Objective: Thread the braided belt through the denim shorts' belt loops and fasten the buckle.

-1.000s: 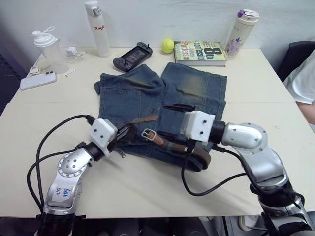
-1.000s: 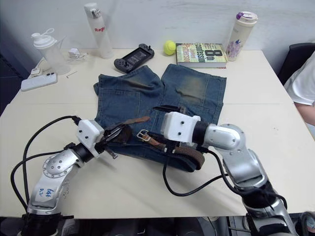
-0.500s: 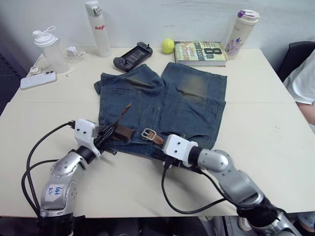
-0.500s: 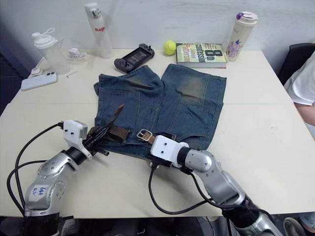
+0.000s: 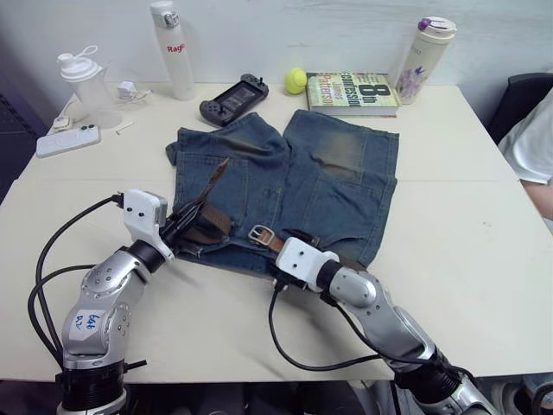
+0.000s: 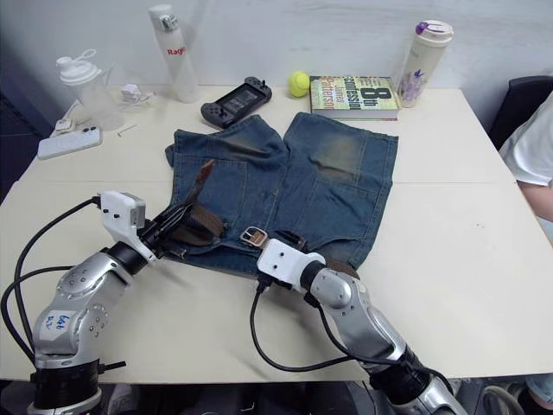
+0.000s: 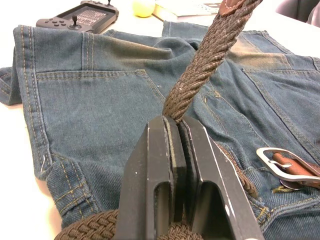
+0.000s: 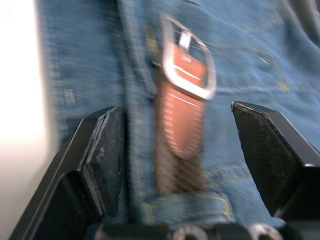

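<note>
The denim shorts (image 5: 320, 177) lie flat mid-table, waistband toward me. The braided belt (image 5: 210, 226) runs along the waistband, its free end (image 7: 210, 55) rising upward. My left gripper (image 7: 175, 122) is shut on that end at the shorts' left side (image 5: 184, 228). The silver buckle (image 8: 192, 55) with its tan leather tab lies on the waistband (image 5: 259, 234). My right gripper (image 8: 177, 125) is open, one finger on each side of the belt just behind the buckle. A denim belt loop (image 8: 187, 207) crosses the belt close to the right wrist.
Along the far edge stand a white bottle (image 5: 172, 49), a shaker bottle (image 5: 85, 84), a phone (image 5: 66, 140), a game controller (image 5: 233, 97), a yellow ball (image 5: 295, 79), a book (image 5: 352, 93) and a tumbler (image 5: 424, 56). A person's sleeve (image 5: 536, 147) shows at right.
My right gripper has come almost straight down to the near waistband by the buckle. My left gripper has shifted left with the belt end, which now stands up.
</note>
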### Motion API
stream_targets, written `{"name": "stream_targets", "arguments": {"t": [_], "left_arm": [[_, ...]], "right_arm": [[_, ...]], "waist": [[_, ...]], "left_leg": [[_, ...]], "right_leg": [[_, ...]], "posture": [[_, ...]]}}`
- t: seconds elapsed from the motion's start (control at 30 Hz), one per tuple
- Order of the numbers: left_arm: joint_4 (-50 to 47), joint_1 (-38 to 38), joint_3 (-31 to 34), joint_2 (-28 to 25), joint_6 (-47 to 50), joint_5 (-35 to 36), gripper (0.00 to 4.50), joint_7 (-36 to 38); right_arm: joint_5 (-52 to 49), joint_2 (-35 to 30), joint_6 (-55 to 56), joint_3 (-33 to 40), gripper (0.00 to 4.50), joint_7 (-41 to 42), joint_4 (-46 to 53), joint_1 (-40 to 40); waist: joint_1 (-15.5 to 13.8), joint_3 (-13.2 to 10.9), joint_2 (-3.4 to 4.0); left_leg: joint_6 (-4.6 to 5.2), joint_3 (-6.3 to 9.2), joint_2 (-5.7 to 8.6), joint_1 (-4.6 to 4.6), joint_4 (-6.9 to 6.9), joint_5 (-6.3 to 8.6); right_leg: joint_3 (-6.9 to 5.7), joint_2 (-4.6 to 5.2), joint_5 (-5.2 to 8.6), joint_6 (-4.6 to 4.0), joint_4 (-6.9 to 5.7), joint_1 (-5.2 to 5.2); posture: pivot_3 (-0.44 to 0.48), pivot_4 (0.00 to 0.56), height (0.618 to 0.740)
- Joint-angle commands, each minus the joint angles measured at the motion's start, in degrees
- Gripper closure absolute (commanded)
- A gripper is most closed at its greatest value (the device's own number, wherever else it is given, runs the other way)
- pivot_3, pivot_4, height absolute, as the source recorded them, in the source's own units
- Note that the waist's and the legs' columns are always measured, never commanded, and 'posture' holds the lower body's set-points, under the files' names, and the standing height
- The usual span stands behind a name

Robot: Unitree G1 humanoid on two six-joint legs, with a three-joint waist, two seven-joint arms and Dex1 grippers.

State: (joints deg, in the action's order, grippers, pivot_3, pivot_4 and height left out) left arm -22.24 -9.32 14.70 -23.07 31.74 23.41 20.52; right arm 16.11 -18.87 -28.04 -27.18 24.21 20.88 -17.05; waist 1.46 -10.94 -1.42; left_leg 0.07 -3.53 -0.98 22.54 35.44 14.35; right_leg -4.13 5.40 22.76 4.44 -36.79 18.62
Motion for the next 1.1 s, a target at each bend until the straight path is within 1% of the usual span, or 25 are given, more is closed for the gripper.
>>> {"name": "stream_targets", "arguments": {"t": [0.03, 0.1, 0.2, 0.23, 0.27, 0.37, 0.4, 0.43, 0.57, 0.63, 0.7, 0.77, 0.9, 1.1], "left_arm": [[-2.8, 0.0, 1.4, -0.9, -0.5, 0.8, 4.50, -0.2], [-2.7, 0.1, 1.3, -1.0, -0.4, 1.0, 4.50, -0.2], [-2.7, 0.1, 1.3, -1.0, -0.5, 1.0, 4.50, -0.1], [-2.6, 0.1, 1.2, -1.0, -0.5, 0.9, 4.50, -0.1], [-2.6, 0.1, 1.1, -0.9, -0.6, 0.9, 4.50, -0.2], [-2.6, 0.1, 1.0, -0.9, -0.6, 0.9, 4.50, -0.1], [-2.5, 0.1, 1.0, -0.9, -0.6, 0.8, 4.50, -0.1], [-2.5, 0.2, 0.9, -1.0, -0.7, 0.7, 4.50, -0.1], [-2.1, 0.5, 0.4, -1.4, 0.2, 0.1, 4.50, -0.3], [-2.4, 0.6, -1.0, -2.4, 2.8, -0.6, 4.50, -0.6], [-3.3, 1.8, -4.5, -5.6, 7.5, -2.3, 4.50, 0.1], [-4.2, 2.6, -6.6, -7.9, 10.9, -2.7, 4.50, 0.4], [-6.5, 4.1, -10.4, -10.8, 14.8, -2.4, 4.50, 2.4], [-7.7, 4.2, -11.7, -10.3, 19.3, -2.1, 4.50, 1.1]], "right_arm": [[0.6, 0.4, -0.5, 2.4, 0.90, -0.8, 2.5, 0.5], [0.6, 0.5, -0.7, 2.2, 0.90, -0.5, 2.5, 0.8], [0.5, 0.8, -1.6, 1.5, 1.62, 0.0, 2.2, 1.1], [0.1, 1.1, -2.0, 1.5, 2.16, 0.1, 2.0, 1.4], [-0.1, 1.4, -2.2, 1.5, 2.54, 0.1, 1.8, 1.6], [-0.6, 2.3, -3.6, 1.7, 3.98, 0.5, 1.4, 1.4], [-0.5, 2.4, -4.2, 1.7, 4.32, 0.6, 1.3, 1.0], [-0.7, 2.7, -4.8, 1.8, 4.47, 0.9, 1.3, 0.7], [-3.2, 4.7, -7.6, 3.5, 4.47, 1.6, 2.0, -0.4], [-4.7, 6.2, -10.1, 4.8, 4.47, 2.0, 2.7, -1.6], [-7.0, 8.8, -14.4, 7.3, 4.47, 1.7, 4.0, -3.8], [-8.0, 9.9, -17.1, 8.4, 4.47, 1.6, 4.9, -5.2], [-8.8, 10.8, -20.9, 9.3, 4.47, 0.7, 6.1, -6.7], [-9.0, 10.0, -21.9, 8.1, 4.47, 0.3, 7.1, -7.4]], "waist": [[0.0, 0.0, 0.00], [0.0, 0.0, 0.00], [0.0, 0.0, 0.00], [0.0, 0.0, 0.00], [0.0, 0.0, 0.00], [0.0, 0.0, 0.00], [0.0, 0.0, 0.00], [0.0, 0.0, 0.00], [0.1, 0.0, 0.00], [0.1, 0.0, 0.00], [0.2, 0.0, 0.00], [0.2, 0.0, 0.00], [0.1, 0.0, 0.00], [0.1, 0.0, 0.01]], "left_leg": [[0.00, 0.00, 0.00, 0.00, 0.00, 0.00], [-0.01, 0.00, 0.00, 0.00, -0.02, 0.01], [-0.01, -0.01, 0.00, 0.00, -0.05, 0.00], [-0.01, -0.01, 0.00, 0.00, -0.05, 0.00], [-0.02, -0.01, 0.00, 0.00, -0.06, 0.00], [-0.02, -0.01, 0.00, 0.00, -0.06, 0.00], [-0.02, -0.01, 0.00, 0.00, -0.06, 0.00], [-0.02, -0.01, 0.00, -0.01, -0.06, 0.00], [-0.02, -0.01, 0.00, -0.01, -0.08, 0.00], [-0.03, -0.01, 0.00, 0.00, -0.10, 0.00], [-0.04, -0.02, 0.00, -0.01, -0.12, -0.01], [-0.07, -0.03, 0.01, 0.00, -0.19, -0.03], [-0.08, -0.03, 0.01, 0.09, -0.27, -0.03], [-0.08, -0.05, 0.03, 0.20, -0.27, -0.04]], "right_leg": [[0.00, 0.00, 0.00, 0.00, 0.00, 0.00], [0.00, 0.00, 0.00, 0.00, 0.01, 0.01], [0.01, -0.01, 0.00, 0.00, 0.01, 0.02], [0.01, -0.01, 0.00, 0.00, 0.01, 0.02], [0.01, -0.01, 0.00, 0.00, 0.01, 0.03], [0.01, 0.00, 0.00, 0.00, 0.01, 0.03], [0.01, 0.00, 0.00, 0.00, 0.01, 0.03], [0.01, 0.00, 0.00, 0.00, 0.00, 0.03], [0.02, -0.01, 0.00, 0.00, 0.00, 0.04], [0.02, -0.01, 0.00, 0.00, 0.00, 0.05], [0.03, -0.01, 0.00, 0.00, -0.02, 0.08], [0.07, -0.01, 0.00, 0.00, -0.07, 0.15], [0.09, -0.01, 0.00, 0.00, -0.08, 0.28], [0.14, 0.01, 0.00, -0.01, -0.08, 0.40]], "posture": [[0.000, 0.150, 0.740], [0.000, 0.150, 0.740], [0.000, 0.150, 0.740], [0.000, 0.150, 0.740], [0.000, 0.150, 0.740], [0.000, 0.150, 0.740], [0.000, 0.150, 0.740], [0.000, 0.150, 0.740], [0.000, 0.150, 0.740], [0.000, 0.150, 0.740], [0.000, 0.150, 0.740], [0.000, 0.150, 0.740], [0.000, 0.150, 0.740], [0.000, 0.150, 0.740]]}}
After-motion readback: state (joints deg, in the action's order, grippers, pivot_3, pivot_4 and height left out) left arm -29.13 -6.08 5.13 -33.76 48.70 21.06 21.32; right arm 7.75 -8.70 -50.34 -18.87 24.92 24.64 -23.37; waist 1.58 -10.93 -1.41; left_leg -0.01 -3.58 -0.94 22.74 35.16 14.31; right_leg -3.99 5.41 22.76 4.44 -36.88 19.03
